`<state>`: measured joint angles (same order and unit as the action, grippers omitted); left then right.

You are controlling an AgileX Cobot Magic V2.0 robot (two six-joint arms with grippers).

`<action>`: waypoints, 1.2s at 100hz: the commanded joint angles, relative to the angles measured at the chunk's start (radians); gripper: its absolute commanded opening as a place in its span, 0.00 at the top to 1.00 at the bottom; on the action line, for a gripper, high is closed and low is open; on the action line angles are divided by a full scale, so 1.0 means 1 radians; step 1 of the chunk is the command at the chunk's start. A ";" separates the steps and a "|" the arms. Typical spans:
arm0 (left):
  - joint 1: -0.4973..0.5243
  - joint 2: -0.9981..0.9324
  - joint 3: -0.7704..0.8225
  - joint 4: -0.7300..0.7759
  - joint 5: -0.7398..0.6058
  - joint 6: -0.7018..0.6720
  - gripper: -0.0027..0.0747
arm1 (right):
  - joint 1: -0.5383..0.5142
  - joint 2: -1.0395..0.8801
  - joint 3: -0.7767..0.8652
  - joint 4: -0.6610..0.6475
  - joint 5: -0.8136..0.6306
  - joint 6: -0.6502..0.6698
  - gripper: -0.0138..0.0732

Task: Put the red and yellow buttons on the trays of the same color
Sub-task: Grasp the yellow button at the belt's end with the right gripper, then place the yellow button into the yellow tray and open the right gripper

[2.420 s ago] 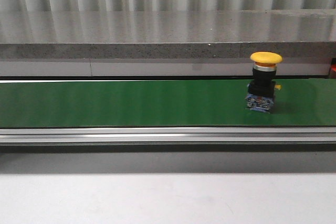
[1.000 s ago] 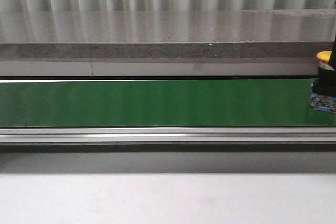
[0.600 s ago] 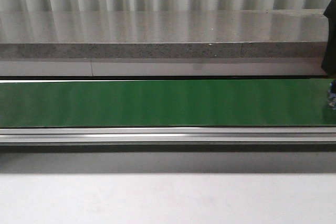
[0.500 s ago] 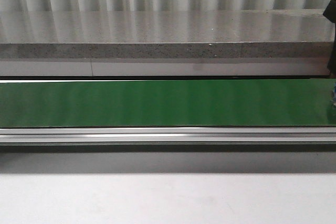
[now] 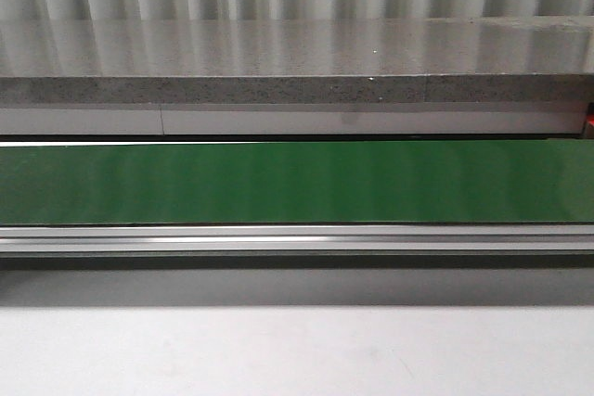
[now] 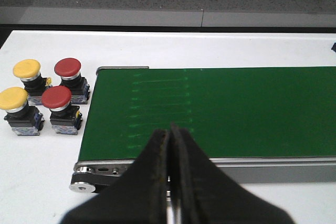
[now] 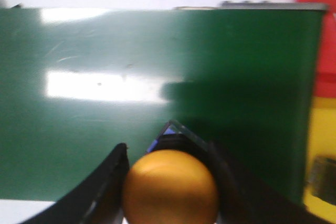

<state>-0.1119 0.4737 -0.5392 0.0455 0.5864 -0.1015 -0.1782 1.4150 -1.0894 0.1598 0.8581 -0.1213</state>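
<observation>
White table (image 6: 294, 45) holds two yellow buttons (image 6: 26, 69); two red buttons (image 6: 67, 67).

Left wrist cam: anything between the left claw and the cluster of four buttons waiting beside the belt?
Only the green belt's end corner and bare white table separate the left claw from the four buttons.

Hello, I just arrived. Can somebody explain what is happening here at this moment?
The right gripper is closed around a yellow button above the green conveyor belt, with the yellow tray and red tray close by. The left gripper is shut and empty. Two yellow and two red buttons wait beside the belt.
</observation>
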 commanded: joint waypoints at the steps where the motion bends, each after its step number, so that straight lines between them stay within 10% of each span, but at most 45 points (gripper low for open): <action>1: -0.006 0.006 -0.028 -0.008 -0.072 -0.003 0.99 | -0.086 -0.071 -0.031 -0.054 -0.022 0.066 0.62; 42: -0.006 0.006 -0.028 -0.008 -0.072 -0.003 0.99 | -0.482 -0.054 0.000 -0.068 -0.183 0.207 0.62; 105: -0.006 0.006 -0.028 -0.008 -0.072 -0.003 0.99 | -0.531 0.243 0.013 -0.068 -0.292 0.239 0.61; 120: -0.006 0.006 -0.028 -0.008 -0.072 -0.003 0.99 | -0.531 0.251 0.015 -0.068 -0.288 0.239 0.41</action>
<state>-0.1119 0.4737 -0.5392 0.0455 0.5864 -0.1015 -0.7033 1.7052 -1.0533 0.0936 0.6055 0.1164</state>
